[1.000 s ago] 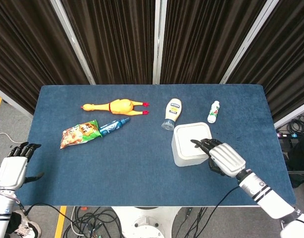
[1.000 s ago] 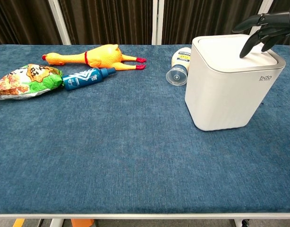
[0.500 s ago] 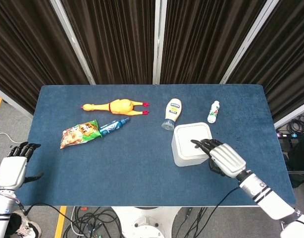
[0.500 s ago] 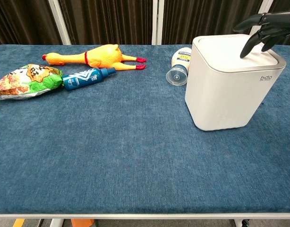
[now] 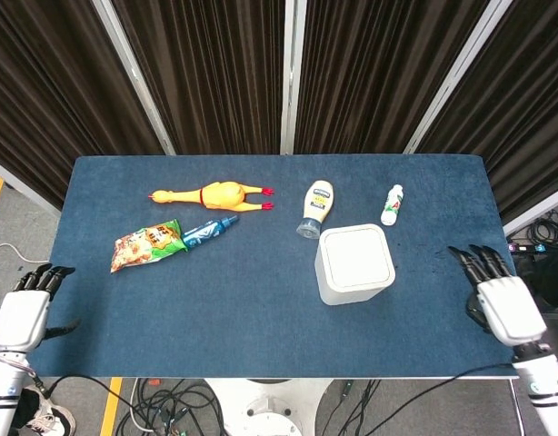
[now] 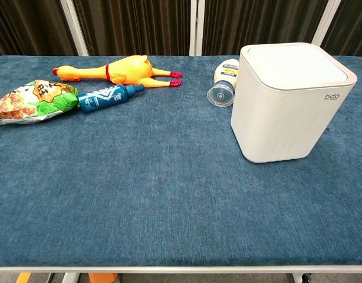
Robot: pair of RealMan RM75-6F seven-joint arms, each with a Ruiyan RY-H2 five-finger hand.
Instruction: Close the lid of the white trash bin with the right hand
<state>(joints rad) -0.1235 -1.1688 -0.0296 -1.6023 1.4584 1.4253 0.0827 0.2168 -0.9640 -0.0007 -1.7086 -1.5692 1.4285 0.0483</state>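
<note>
Right hand (image 5: 500,300) left the bin (image 5: 354,263) (lid shut).

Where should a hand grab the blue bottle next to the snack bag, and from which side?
Grip the blue bottle around the middle of its body, coming from straight above. It lies on its side on the table, so its round barrel faces up. Its base end is right up against the snack bag and the rubber chicken lies just behind it, so side approaches look crowded; the cap end is likely too narrow.

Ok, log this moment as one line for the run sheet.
white trash bin: lid down | right hand: off bin, near table's right edge, holds nothing | left hand: idle off table's left edge
</note>
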